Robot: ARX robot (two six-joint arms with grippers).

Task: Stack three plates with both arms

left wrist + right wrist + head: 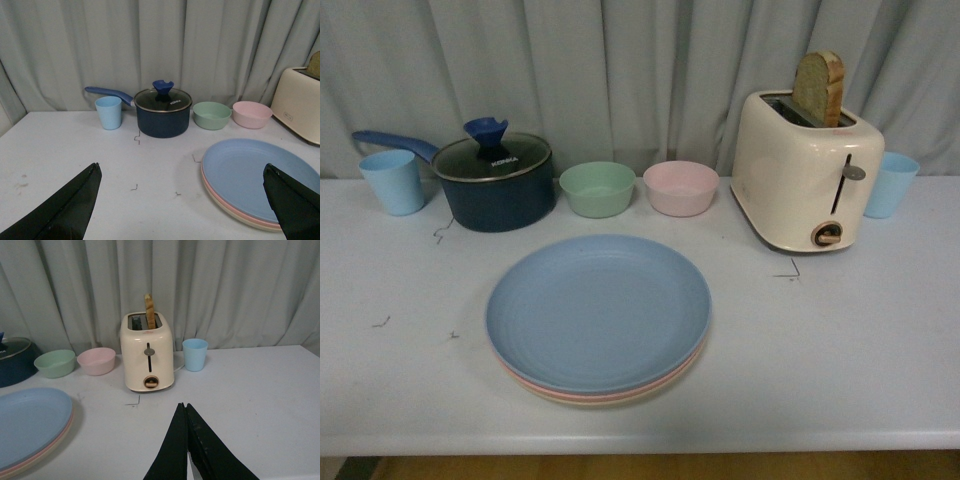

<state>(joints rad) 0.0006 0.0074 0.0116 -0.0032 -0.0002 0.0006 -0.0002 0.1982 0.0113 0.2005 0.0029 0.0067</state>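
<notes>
The three plates lie in one stack at the table's front middle. The blue plate [598, 309] is on top, the pink plate [535, 388] shows as a thin rim under it, and the beige plate [620, 400] is at the bottom. The stack also shows in the left wrist view [255, 172] and the right wrist view [30, 422]. Neither arm shows in the front view. My left gripper [182, 170] is open and empty, above the table just left of the stack. My right gripper [183, 407] is shut and empty, above bare table right of the stack.
A dark blue pot with glass lid [495, 180], a green bowl [597, 188] and a pink bowl [680, 187] stand behind the stack. A cream toaster [805, 180] with a bread slice stands at the back right. Light blue cups stand at far left [393, 181] and far right [890, 184].
</notes>
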